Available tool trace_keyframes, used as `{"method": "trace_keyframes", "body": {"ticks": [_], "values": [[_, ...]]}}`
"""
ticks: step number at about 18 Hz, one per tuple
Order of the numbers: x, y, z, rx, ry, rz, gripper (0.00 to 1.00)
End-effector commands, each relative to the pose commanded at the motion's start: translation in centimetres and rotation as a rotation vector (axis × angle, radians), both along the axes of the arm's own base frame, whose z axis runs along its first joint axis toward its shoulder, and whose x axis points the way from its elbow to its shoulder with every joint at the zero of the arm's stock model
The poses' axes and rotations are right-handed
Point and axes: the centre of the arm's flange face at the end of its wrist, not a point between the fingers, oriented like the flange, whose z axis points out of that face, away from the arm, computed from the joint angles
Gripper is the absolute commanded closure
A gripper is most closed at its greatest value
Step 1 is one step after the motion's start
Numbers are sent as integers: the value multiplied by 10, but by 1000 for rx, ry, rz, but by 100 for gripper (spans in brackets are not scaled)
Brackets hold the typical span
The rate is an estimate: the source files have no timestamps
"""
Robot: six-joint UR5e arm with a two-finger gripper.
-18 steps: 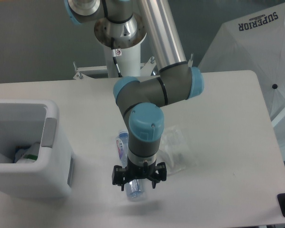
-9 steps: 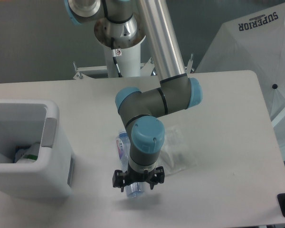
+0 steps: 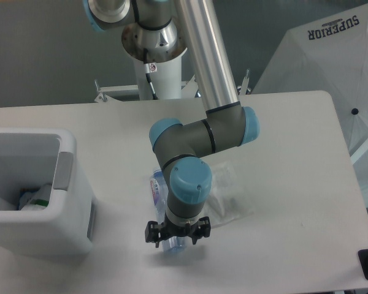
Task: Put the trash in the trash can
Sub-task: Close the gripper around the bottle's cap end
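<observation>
Plainly, the gripper point(image 3: 176, 236) had been brought lower over the half second before, its wrist sunk closer to the table point(image 3: 294, 184) and now set directly over the lower end of the bottle point(image 3: 161, 195); a second earlier it had been held higher still, with more of the bottle's clear end exposed beneath it; this was judged to be the descent for a grasp, so that the pick itself seemed not yet completed. The bottle was seen lying on its side on the table, its blue-and-pink label showing beside the forearm, its clear end just under the fingers. The fingers were spread wide, not closed on the bottle, as could be seen beneath the wrist. The plastic bag point(image 3: 228, 195) was left flat on the table just beside the bottle, on the far side of the arm, unmoved across the frames; the trash can point(image 3: 67, 184) was stood well apart at the table's edge, some items already inside it.
</observation>
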Motion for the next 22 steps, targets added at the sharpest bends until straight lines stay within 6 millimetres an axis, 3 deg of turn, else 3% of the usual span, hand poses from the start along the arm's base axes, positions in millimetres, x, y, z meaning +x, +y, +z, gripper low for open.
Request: {"method": "trace_keyframes", "body": {"ticks": [15,22], "values": [[3,-3,-15,-16,15,-2,7],[4,-3,-11,-13,18,-4,25]]}}
